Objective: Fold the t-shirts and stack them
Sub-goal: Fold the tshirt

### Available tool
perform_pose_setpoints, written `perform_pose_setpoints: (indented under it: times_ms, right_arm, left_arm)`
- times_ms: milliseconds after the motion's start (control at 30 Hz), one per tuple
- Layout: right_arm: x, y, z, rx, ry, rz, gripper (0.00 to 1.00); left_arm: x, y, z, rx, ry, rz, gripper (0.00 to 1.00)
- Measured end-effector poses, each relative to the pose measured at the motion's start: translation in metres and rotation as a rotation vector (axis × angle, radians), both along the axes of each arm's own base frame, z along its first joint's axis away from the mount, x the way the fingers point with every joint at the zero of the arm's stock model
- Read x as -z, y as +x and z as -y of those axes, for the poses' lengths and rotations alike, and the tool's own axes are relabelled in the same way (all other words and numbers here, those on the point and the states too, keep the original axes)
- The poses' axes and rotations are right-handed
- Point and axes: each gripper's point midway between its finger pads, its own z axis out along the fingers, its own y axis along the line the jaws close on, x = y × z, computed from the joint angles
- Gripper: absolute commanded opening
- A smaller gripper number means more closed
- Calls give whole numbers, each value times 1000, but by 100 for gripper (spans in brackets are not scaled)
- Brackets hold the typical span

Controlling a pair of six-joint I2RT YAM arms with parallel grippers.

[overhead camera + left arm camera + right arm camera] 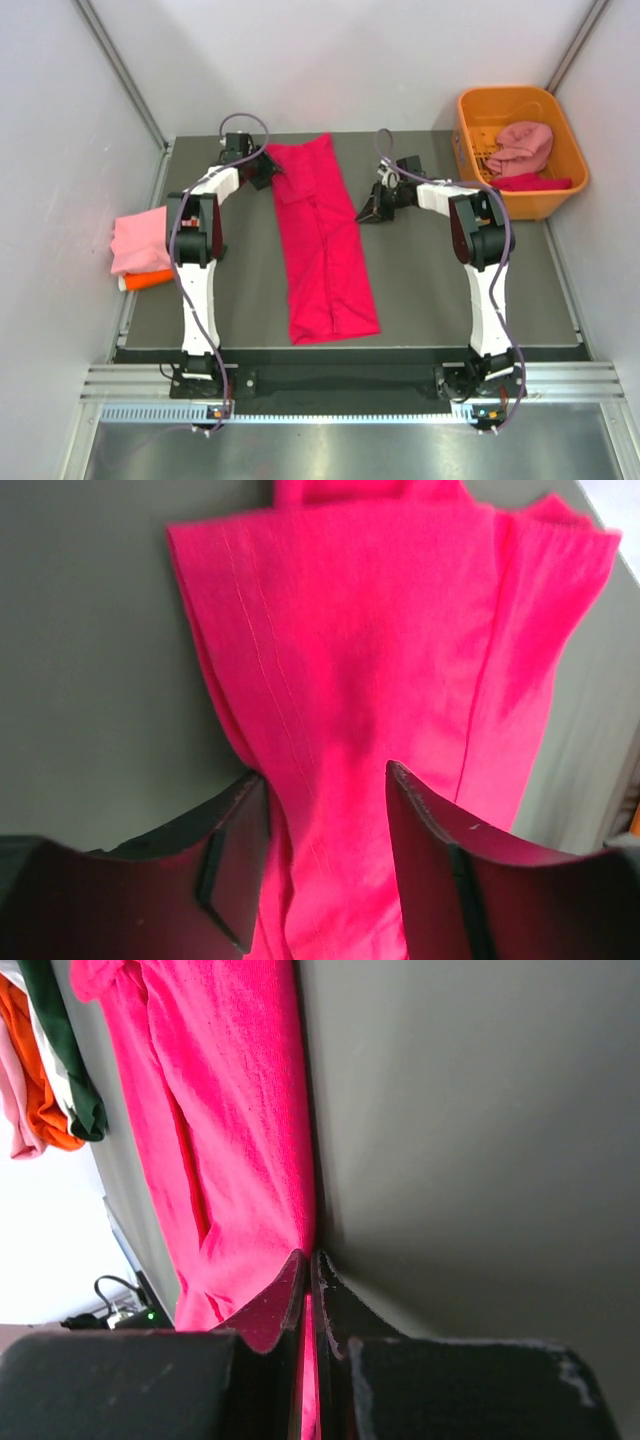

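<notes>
A bright crimson-pink t-shirt lies on the dark table, folded lengthwise into a long narrow strip. My left gripper is at the strip's far left edge. In the left wrist view its jaws stand apart, straddling a ridge of the crimson cloth without pinching it. My right gripper sits at the strip's right edge. In the right wrist view it is shut, with a thin sliver of the crimson hem caught between the fingers.
A stack of folded shirts, light pink on orange, sits at the table's left edge; dark green shows in it too. An orange basket at the back right holds a dusty pink shirt and another crimson one.
</notes>
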Motion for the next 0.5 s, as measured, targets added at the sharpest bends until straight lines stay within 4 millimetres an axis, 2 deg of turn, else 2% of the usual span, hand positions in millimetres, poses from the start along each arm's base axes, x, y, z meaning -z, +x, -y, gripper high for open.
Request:
perform_pose_setpoints:
  times_ms: [200, 433, 467, 500]
  right_arm:
    - [0, -4, 16, 30, -4, -5, 0]
    - [2, -16, 45, 99, -6, -14, 0]
    - [2, -17, 49, 110, -6, -13, 3]
    - [2, -18, 53, 120, -5, -16, 29]
  left_arm:
    - [0, 22, 21, 31, -7, 39, 52]
    - [-2, 34, 71, 129, -37, 86, 52]
    - [-2, 34, 77, 143, -43, 91, 54]
    - [-2, 34, 82, 153, -48, 93, 57]
